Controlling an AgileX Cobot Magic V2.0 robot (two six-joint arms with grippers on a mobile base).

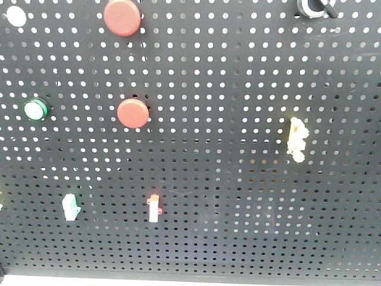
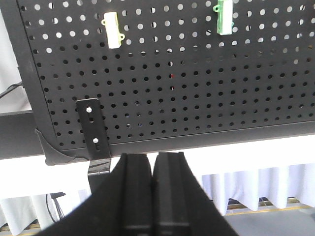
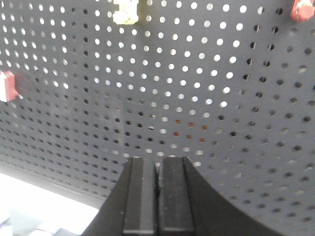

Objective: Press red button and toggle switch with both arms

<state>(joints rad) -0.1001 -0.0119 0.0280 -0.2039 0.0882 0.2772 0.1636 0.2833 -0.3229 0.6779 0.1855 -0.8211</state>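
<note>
Two red round buttons are on the black pegboard (image 1: 238, 89): one at the top (image 1: 122, 16), one lower (image 1: 133, 112). The toggle switch (image 1: 312, 7) is cut off at the top right edge; only its black knob and white ring show. Neither gripper shows in the front view. My left gripper (image 2: 152, 160) is shut and empty, below the pegboard's bottom edge. My right gripper (image 3: 157, 162) is shut and empty, close in front of the pegboard's lower part. A small red fixture shows at the right wrist view's top right.
A green button (image 1: 35, 109), a white button (image 1: 16, 16), a yellow switch (image 1: 296, 139), a green-and-white rocker (image 1: 70, 207) and a red-and-white rocker (image 1: 153, 208) sit on the board. A metal bracket (image 2: 91, 129) holds the board's lower corner. White curtains hang behind.
</note>
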